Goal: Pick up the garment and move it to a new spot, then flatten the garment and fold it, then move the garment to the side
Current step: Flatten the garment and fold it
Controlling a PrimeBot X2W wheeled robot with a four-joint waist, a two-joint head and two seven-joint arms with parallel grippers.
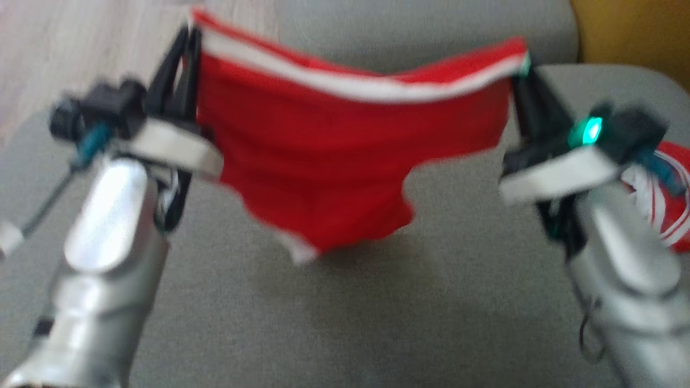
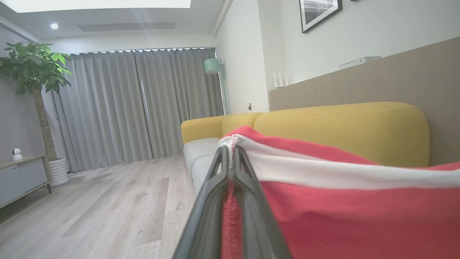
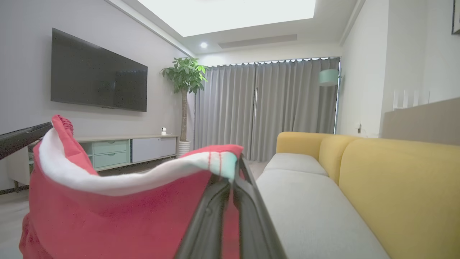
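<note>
Two arms raised and reaching forward, left arm (image 1: 108,231) and right arm (image 1: 625,258), well apart over the grey sofa seat (image 1: 431,312). Left pincer (image 1: 190,40) points forward, pinched tight on one top corner of the garment (image 1: 323,161). Right pincer (image 1: 522,70) points forward too, pinched tight on the other top corner. Garment is red with a white band along the top edge and a stitched seam at each gripped corner. It hangs in the air between the pincers, top edge sagging mid-span, lower part bunched to a point, shadow on the cushion beneath. Head view blurred.
</note>
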